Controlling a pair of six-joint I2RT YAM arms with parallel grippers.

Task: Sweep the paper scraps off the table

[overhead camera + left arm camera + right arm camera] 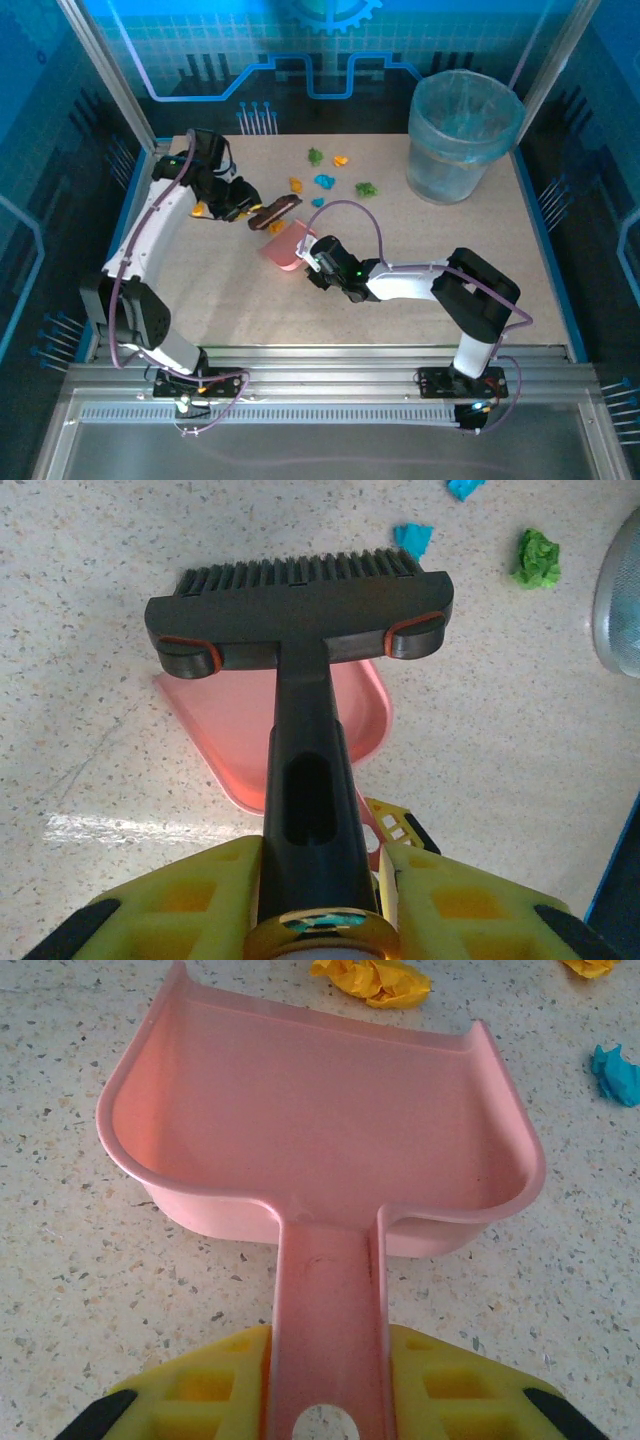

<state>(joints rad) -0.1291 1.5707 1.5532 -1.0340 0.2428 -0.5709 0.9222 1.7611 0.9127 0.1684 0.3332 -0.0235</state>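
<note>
Several paper scraps lie on the back half of the table (240, 310): green (315, 156), orange (340, 159), blue (324, 181) and others. My left gripper (240, 200) (320, 880) is shut on the handle of a dark brush (275, 212) (300, 610), whose bristles hang over the far edge of the pink dustpan (288, 247) (230, 730). My right gripper (318, 262) (325, 1390) is shut on the dustpan's handle (325, 1300); the pan (320, 1110) rests flat and empty. An orange scrap (375, 980) lies just past its mouth, and a blue one (615, 1072) to the right.
A translucent blue bin (462, 135) (620, 590) stands at the back right of the table. One orange scrap (199, 210) lies beside the left arm. A metal frame (545, 225) edges the board, with blue walls behind.
</note>
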